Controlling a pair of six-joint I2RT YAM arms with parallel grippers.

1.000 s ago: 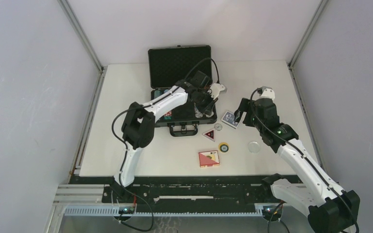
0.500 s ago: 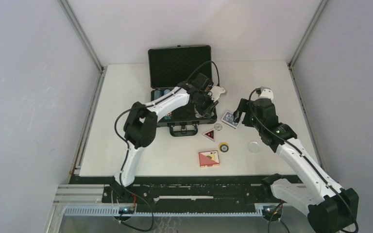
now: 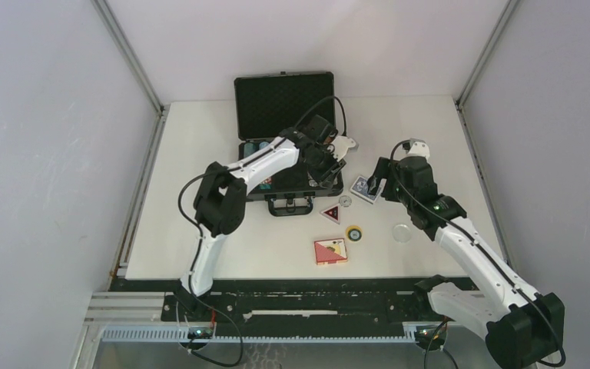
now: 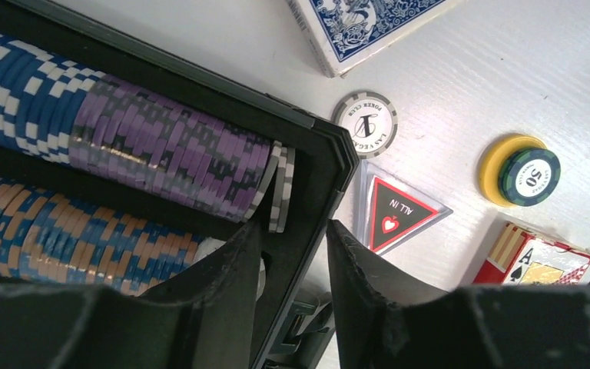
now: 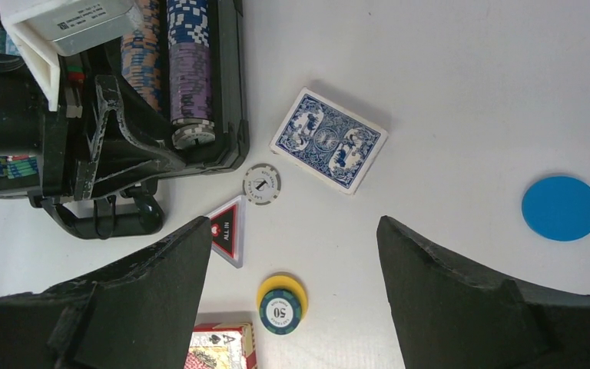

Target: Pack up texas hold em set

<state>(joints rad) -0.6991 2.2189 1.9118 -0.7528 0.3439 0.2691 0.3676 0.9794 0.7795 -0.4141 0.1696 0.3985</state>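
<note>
While ridged chips (image 4: 161,154) fill the case (image 4: 319,154); triangular button (image 4: 393,215) glossy; deck (image 4: 361,23) rectangular

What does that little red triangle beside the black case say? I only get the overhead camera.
Observer: The left wrist camera reads it: the triangular button says ALL IN, with a red heart.
Operator: And the yellow round thing near it?
Observer: A green chip marked 50, lying on a yellow disc.
Operator: And inside the case, nearest those pieces?
Observer: A row of purple chips, ending in two grey chips.
</note>
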